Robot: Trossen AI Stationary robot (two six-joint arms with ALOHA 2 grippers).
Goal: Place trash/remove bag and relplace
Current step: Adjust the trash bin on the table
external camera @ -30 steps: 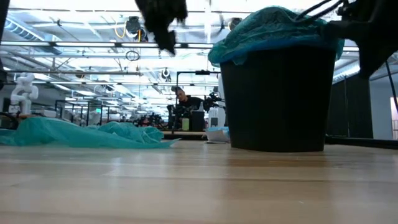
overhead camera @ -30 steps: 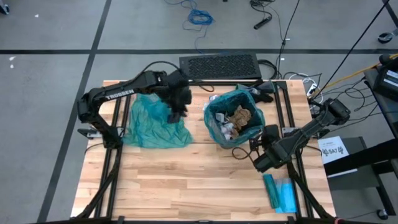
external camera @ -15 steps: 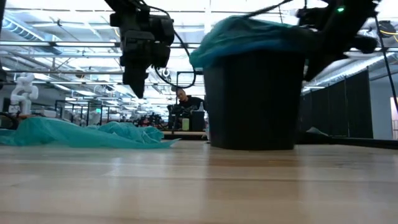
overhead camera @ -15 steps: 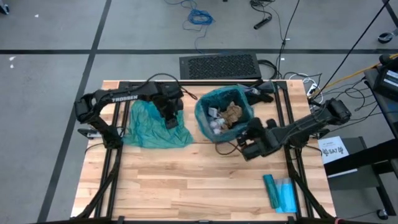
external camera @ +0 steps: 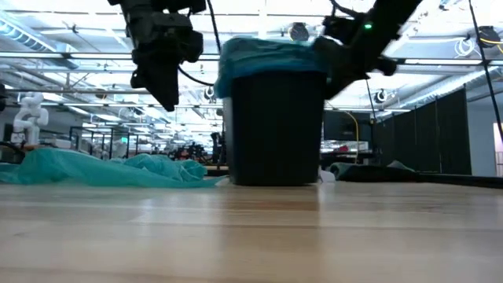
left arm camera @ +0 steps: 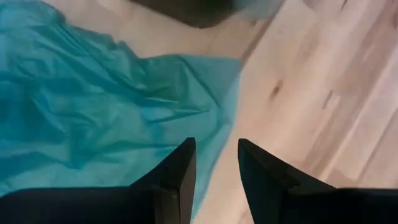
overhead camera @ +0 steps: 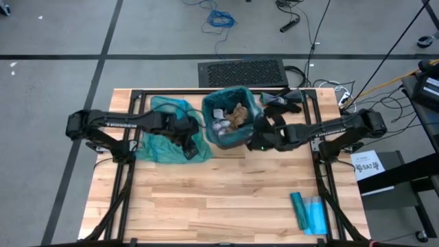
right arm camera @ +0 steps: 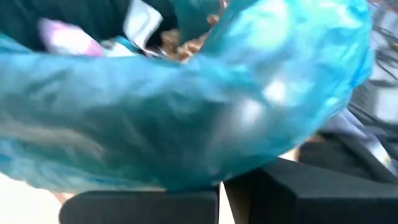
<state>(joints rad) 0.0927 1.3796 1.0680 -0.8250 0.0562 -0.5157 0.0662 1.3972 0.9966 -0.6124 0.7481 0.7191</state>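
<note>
Two dark robot arms meet over a wooden counter (overhead camera: 226, 199) at a black trash bin (external camera: 275, 126) lined with a teal bag (overhead camera: 218, 104). The bin stands toward the far edge of the counter, and the trash (overhead camera: 230, 118), small wads of brown, white and pale paper, lies inside it.

The right tool (overhead camera: 263, 136) reaches in from the right and sits against the bin's right side at rim height. Its fingers are pressed fully together, and the right wrist view shows the teal liner bunched directly against their tips (right arm camera: 219, 190), so the tool appears to be pinching the edge of the bag; the bin's contents show just beyond the plastic.

The left tool (overhead camera: 188, 137) hangs just left of the bin, pointing down above a loose teal bag (overhead camera: 161, 137) that lies spread and crumpled flat on the counter. Its two fingers (left arm camera: 177, 174) stand parted with a clear gap between them, and nothing sits in that gap; they hover over the near edge of the loose bag where plastic gives way to bare wood, touching neither. In the low view the left tool is well clear of the counter surface.

A flat blue-teal packet (overhead camera: 309, 211) lies by itself near the front right corner of the counter, well apart from both arms. A black cloth (overhead camera: 282, 103) rests behind the bin toward the back right.
</note>
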